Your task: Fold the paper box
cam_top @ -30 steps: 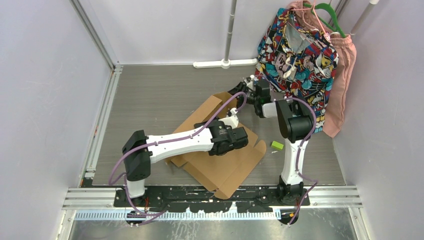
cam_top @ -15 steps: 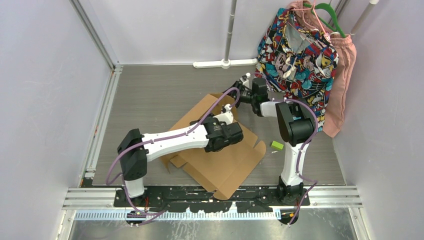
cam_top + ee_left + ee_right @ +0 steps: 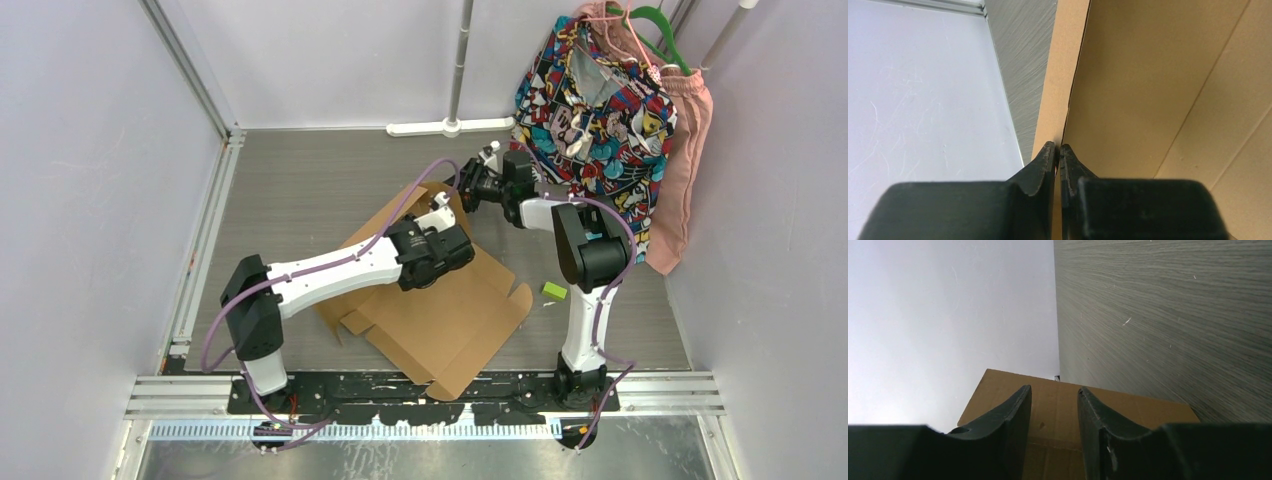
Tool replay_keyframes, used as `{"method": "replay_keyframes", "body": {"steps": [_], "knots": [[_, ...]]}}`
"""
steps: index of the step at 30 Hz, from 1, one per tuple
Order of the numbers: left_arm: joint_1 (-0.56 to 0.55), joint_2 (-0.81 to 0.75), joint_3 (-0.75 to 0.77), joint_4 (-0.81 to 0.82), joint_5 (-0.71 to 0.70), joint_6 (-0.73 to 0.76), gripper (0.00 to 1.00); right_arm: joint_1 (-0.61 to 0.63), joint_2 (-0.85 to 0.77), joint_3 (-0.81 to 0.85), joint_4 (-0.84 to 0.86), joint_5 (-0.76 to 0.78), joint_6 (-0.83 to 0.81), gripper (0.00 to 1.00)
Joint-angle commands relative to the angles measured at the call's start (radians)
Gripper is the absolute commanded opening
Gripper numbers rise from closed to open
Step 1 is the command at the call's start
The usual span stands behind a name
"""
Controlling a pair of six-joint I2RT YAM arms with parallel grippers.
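Observation:
The paper box [image 3: 440,315] is a brown cardboard sheet lying partly unfolded on the grey table, with its far panel raised. My left gripper [image 3: 448,218] is shut on the edge of that raised panel; in the left wrist view the jaws [image 3: 1058,148] pinch the thin cardboard edge [image 3: 1068,75]. My right gripper [image 3: 468,187] is open at the far corner of the box. In the right wrist view its fingers [image 3: 1053,392] stand apart in front of a cardboard flap [image 3: 1053,400], holding nothing.
A small green object [image 3: 554,291] lies on the table right of the box. Colourful and pink clothes [image 3: 610,110] hang at the back right. A white pole base [image 3: 450,127] stands at the back wall. Metal rails [image 3: 205,230] edge the table's left side.
My left gripper has moved left and farther back with the cardboard panel, lifting it more upright. My right gripper has stayed near the box's far corner.

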Motion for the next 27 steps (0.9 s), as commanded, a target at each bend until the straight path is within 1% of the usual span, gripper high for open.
{"method": "replay_keyframes", "body": {"steps": [1,14,22,27], "knots": [[0.02,-0.04,-0.016,0.07,0.016,0.013,0.07,0.013,-0.007,0.052,0.017,-0.001,-0.021,0.45],[0.069,-0.064,-0.038,0.112,0.036,0.051,0.07,0.025,0.038,0.124,-0.02,0.0,-0.029,0.45],[0.08,-0.069,-0.039,0.117,0.039,0.063,0.07,0.028,0.035,0.124,-0.032,-0.002,-0.035,0.45],[0.078,-0.078,-0.026,0.104,0.042,0.057,0.05,0.031,0.001,0.088,-0.052,-0.003,-0.061,0.45]]}}
